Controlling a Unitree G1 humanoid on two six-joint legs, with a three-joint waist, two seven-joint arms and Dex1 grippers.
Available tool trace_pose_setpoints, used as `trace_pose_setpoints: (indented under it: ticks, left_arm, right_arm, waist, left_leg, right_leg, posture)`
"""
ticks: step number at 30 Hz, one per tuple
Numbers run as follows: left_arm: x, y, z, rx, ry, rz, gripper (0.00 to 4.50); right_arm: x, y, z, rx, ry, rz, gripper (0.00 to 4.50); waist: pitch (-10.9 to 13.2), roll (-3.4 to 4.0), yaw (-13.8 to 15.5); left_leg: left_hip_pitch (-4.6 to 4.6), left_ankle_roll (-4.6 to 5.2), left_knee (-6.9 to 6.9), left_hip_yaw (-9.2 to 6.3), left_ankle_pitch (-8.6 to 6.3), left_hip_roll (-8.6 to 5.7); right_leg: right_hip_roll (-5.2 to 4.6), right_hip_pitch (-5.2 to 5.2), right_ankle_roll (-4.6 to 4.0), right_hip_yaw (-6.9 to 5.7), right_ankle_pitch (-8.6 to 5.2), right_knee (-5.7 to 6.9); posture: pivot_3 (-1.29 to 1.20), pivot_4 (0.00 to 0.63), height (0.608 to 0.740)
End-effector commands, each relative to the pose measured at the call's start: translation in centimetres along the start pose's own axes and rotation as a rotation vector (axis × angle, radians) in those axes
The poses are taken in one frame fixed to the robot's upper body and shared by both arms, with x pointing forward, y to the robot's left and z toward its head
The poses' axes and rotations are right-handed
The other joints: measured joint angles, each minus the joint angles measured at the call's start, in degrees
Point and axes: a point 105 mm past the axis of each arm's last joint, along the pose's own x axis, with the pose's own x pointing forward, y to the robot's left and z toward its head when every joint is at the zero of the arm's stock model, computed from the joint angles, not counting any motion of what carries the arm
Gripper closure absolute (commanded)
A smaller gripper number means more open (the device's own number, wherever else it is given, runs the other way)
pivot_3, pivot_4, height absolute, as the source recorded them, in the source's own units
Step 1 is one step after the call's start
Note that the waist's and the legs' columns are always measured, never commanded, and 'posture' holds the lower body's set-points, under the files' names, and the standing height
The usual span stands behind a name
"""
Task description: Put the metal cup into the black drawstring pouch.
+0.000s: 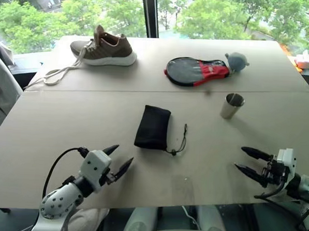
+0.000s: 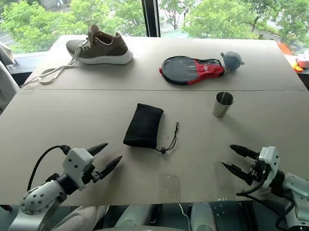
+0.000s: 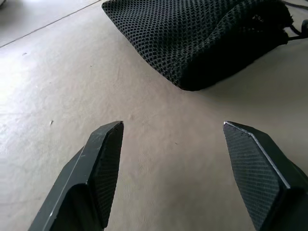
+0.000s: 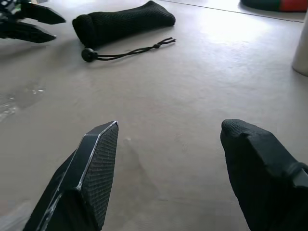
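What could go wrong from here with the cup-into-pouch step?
1. The black drawstring pouch lies flat with its mouth closed, so the metal cup may just push it across the table.
2. The loose cord trails beside the mouth and could snag a finger.
3. The cup stands upright and untouched; the open right end effector could tip the smooth steel on approach.

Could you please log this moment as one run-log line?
left gripper: open, empty | right gripper: open, empty | metal cup: upright on table | black drawstring pouch: flat, untouched
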Motion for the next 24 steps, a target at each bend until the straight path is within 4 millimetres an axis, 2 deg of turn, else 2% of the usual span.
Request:
trace_pose_setpoints:
  ticks: [1, 5, 11, 16, 24]
  left_arm:
    - [1.3, -0.5, 1.0, 0.073, -0.029, -0.024, 1.13]
    - [2.8, -0.6, 2.2, 0.104, -0.074, -0.031, 1.13]
    - [4.6, -0.2, 2.9, 0.205, -0.089, -0.005, 1.13]
    - [5.7, 0.0, 3.8, 0.284, -0.128, 0.006, 1.13]
    - [6.8, 0.0, 3.9, 0.308, -0.138, 0.004, 1.13]
  right_arm:
    - [1.1, 1.8, 1.6, -0.040, -0.061, 0.072, 1.09]
    - [1.7, 3.1, 2.5, -0.058, -0.116, 0.095, 1.09]
    - [2.2, 5.5, 3.2, -0.060, -0.142, 0.180, 1.09]
    - [2.4, 6.2, 3.4, -0.100, -0.138, 0.209, 1.09]
    - [3.0, 6.7, 4.0, -0.152, -0.149, 0.223, 1.09]
  waist:
    - [0.00, 0.00, -0.01]
    - [0.00, 0.00, -0.01]
    - [0.00, 0.00, 0.02]
    - [0.01, 0.00, 0.02]
    - [0.01, 0.00, 0.02]
  left_leg:
    - [0.00, 0.00, 0.00, 0.00, 0.00, 0.00]
    - [0.01, -0.01, 0.00, -0.01, 0.00, 0.01]
    - [0.00, -0.01, -0.01, -0.04, 0.00, 0.00]
    - [0.00, -0.01, 0.00, -0.03, 0.00, -0.01]
    - [0.00, -0.01, 0.00, -0.04, 0.00, -0.02]
  right_leg:
    - [0.00, 0.00, 0.00, 0.00, 0.00, 0.00]
    - [0.00, 0.00, 0.01, -0.01, 0.01, 0.00]
    - [0.01, -0.01, 0.01, -0.04, 0.01, 0.00]
    - [0.01, 0.00, 0.02, -0.03, 0.01, 0.00]
    - [0.03, -0.01, 0.02, -0.04, 0.02, 0.00]
  posture:
    - [0.00, 0.150, 0.736]
    - [0.00, 0.150, 0.736]
    - [0.00, 0.150, 0.736]
    - [0.00, 0.150, 0.736]
    - [0.00, 0.150, 0.736]
